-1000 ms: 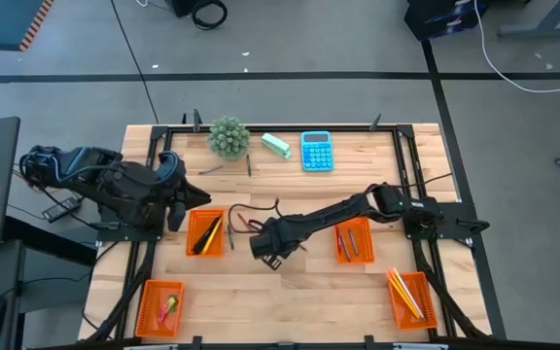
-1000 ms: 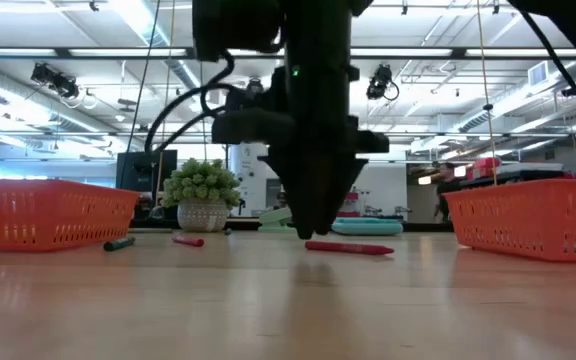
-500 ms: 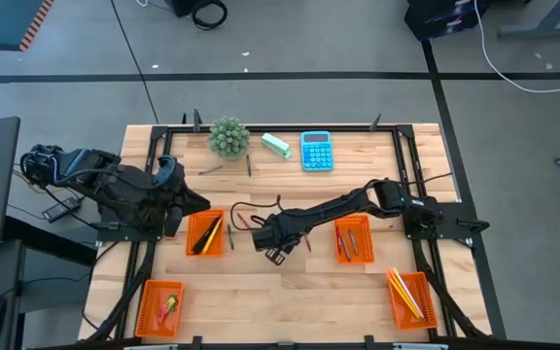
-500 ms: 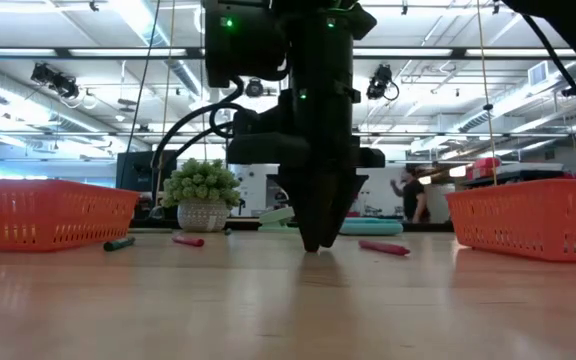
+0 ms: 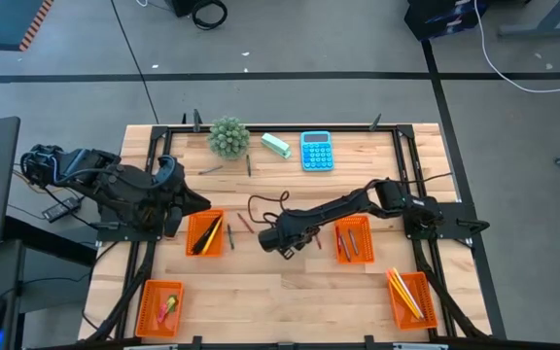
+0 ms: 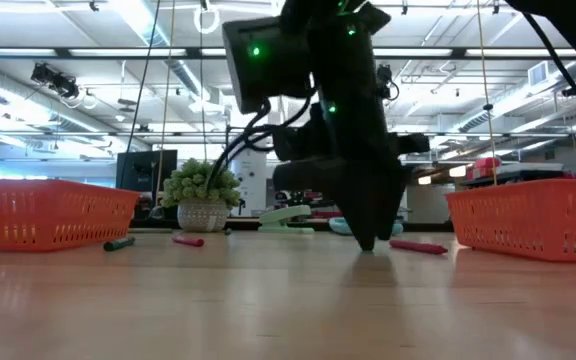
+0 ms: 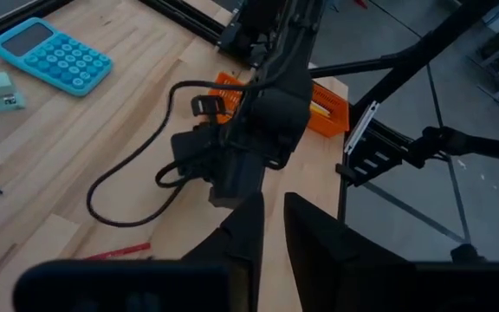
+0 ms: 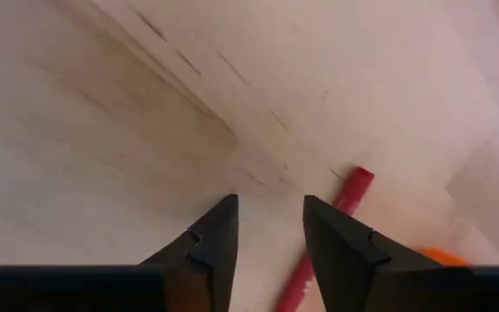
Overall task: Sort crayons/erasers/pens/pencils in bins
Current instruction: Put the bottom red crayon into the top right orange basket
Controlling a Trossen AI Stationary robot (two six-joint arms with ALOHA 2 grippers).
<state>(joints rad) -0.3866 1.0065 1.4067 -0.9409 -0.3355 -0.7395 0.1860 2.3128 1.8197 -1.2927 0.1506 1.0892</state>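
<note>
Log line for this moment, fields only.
right gripper: open, down at bare wood | slim red crayon: loose beside its fingertips | left gripper: parked at table's left edge, empty

The right gripper (image 5: 287, 245) now sits farther toward the middle orange plastic bin (image 5: 354, 240), jaws parted wider beside the short red crayon (image 8: 336, 227).

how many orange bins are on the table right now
4. One bin sits by the left arm, one at the front left corner, one right of the table's middle, and one at the front right corner. None looks hidden.
</note>
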